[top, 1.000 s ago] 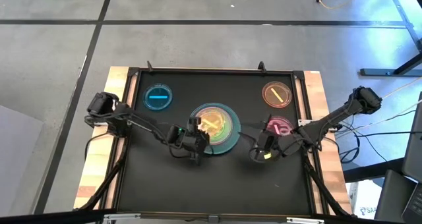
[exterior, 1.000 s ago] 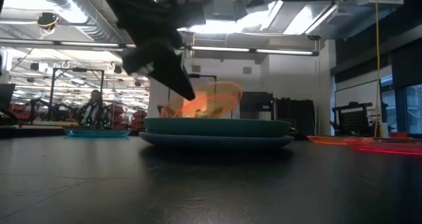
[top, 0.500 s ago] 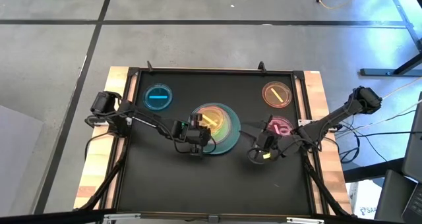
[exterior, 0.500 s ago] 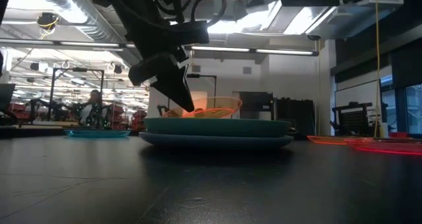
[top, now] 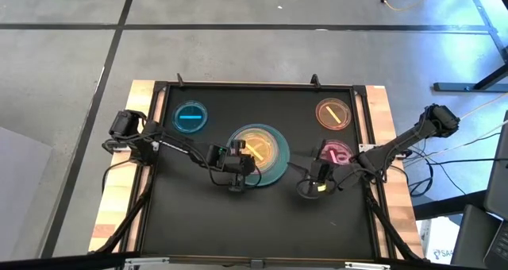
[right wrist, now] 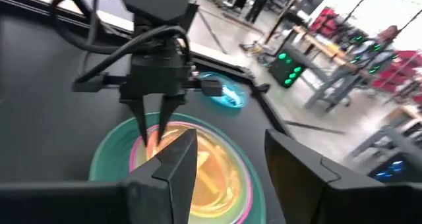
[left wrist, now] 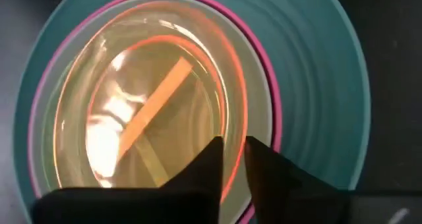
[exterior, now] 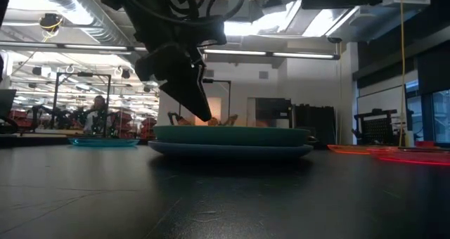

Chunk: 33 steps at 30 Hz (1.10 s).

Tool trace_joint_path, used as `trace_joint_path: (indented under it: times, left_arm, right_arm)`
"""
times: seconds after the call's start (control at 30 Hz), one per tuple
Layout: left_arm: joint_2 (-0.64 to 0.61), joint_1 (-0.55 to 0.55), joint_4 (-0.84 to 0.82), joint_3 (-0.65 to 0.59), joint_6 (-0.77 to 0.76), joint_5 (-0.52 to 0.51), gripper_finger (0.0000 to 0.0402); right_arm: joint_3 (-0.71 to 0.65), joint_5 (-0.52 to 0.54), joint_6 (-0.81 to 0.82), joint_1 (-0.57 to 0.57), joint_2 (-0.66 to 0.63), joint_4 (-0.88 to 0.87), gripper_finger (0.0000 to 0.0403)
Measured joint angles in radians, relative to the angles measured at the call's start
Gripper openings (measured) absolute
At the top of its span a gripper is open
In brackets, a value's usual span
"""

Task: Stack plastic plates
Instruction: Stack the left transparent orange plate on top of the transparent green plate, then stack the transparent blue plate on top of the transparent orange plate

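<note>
A stack of plates stands mid-table: a teal plate [top: 278,165] [exterior: 232,135] on a grey-blue one [exterior: 232,150], then pink [left wrist: 267,72], pale-mint and green rims, with a translucent orange plate [top: 258,147] [left wrist: 151,118] lying on top. My left gripper [top: 240,162] [left wrist: 234,159] [exterior: 202,112] is at the stack's near-left side, shut on the orange plate. My right gripper [top: 313,187] [right wrist: 231,165] hovers open to the right of the stack, touching nothing. My left gripper pinches the orange plate's rim [left wrist: 232,141] on its near-left side, one finger [left wrist: 211,165] over the plate's inside and the other [left wrist: 260,165] outside it. The fingers slant down from above. The plate lies level, nested in the stack.
A small blue plate [top: 190,117] [right wrist: 224,92] lies at the far left, an amber one [top: 333,113] at the far right and a magenta one [top: 335,153] beside my right gripper. A raised frame [top: 254,86] borders the black table. Open surface lies along the near side.
My left gripper has come down and levelled the orange plate. A second ago the plate was tilted above the stack with its far side raised; now it has sunk flat into the stack, only its rim showing in the low view. My right arm kept still.
</note>
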Motion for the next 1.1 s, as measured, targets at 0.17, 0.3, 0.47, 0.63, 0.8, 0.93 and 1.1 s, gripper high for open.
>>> trace_joint_path:
  times: [0.17, 0.3, 0.47, 0.63, 0.8, 0.93, 1.1]
  left_arm:
    - [-0.05, 0.0, -0.065, 0.007, -0.002, 0.056, 0.0111]
    - [-0.161, -0.008, -0.177, 0.012, -0.035, -0.001, 0.0124]
    - [-0.279, 0.015, -0.397, 0.011, -0.138, -0.167, 0.0126]
    - [-0.352, 0.115, -0.527, -0.077, -0.254, -0.187, 0.0126]
    - [-0.39, 0.273, -0.512, -0.248, -0.289, -0.144, 0.0126]
    - [-0.38, 0.401, -0.477, -0.333, -0.264, -0.115, 0.0126]
    - [-0.38, 0.51, -0.408, -0.38, -0.187, -0.114, 0.0126]
  right_arm:
    - [-0.001, -0.019, 0.065, 0.001, 0.0, -0.04, 0.0172]
    - [-0.001, -0.019, 0.075, 0.001, 0.0, -0.049, 0.0172]
    - [-0.001, -0.019, 0.074, 0.0, 0.0, -0.07, 0.0172]
    - [-0.001, -0.01, 0.058, -0.001, 0.0, -0.072, 0.0172]
    - [-0.001, -0.011, 0.056, -0.001, 0.0, -0.075, 0.0172]
    - [-0.001, -0.011, 0.057, -0.001, 0.0, -0.075, 0.0172]
    - [-0.001, -0.011, 0.072, -0.001, 0.0, -0.072, 0.0172]
